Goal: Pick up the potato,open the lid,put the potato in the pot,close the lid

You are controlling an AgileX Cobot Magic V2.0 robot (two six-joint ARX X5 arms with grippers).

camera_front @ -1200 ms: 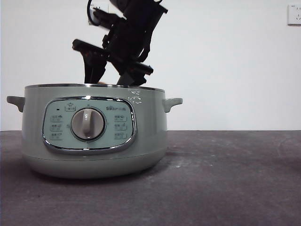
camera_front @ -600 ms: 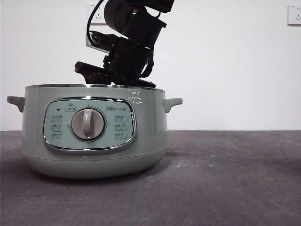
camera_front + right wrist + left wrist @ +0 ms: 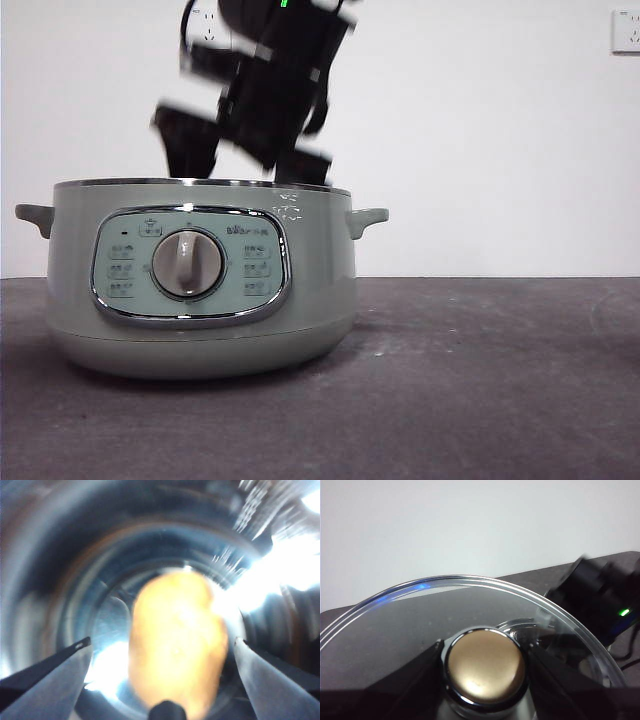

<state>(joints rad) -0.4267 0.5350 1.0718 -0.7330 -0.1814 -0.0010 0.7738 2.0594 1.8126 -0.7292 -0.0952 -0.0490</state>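
Lid (image 3: 470,630) off, clamped at its knob by left gripper (image 3: 484,667). Potato (image 3: 175,645) inside pot (image 3: 200,280), centre frame; right gripper (image 3: 160,652) released, jaws spread. Remaining, by judgement: withdraw, refit lid.

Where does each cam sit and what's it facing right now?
Front: low at table height, level at the cooker; blurred right end effector above its rim.
Left wrist: on left arm, its end effector shut on the glass lid's knob; other arm at edge.
Right wrist: looks down into the cooker at the potato, jaws apart either side.
Shared: right arm in front and left-wrist views.
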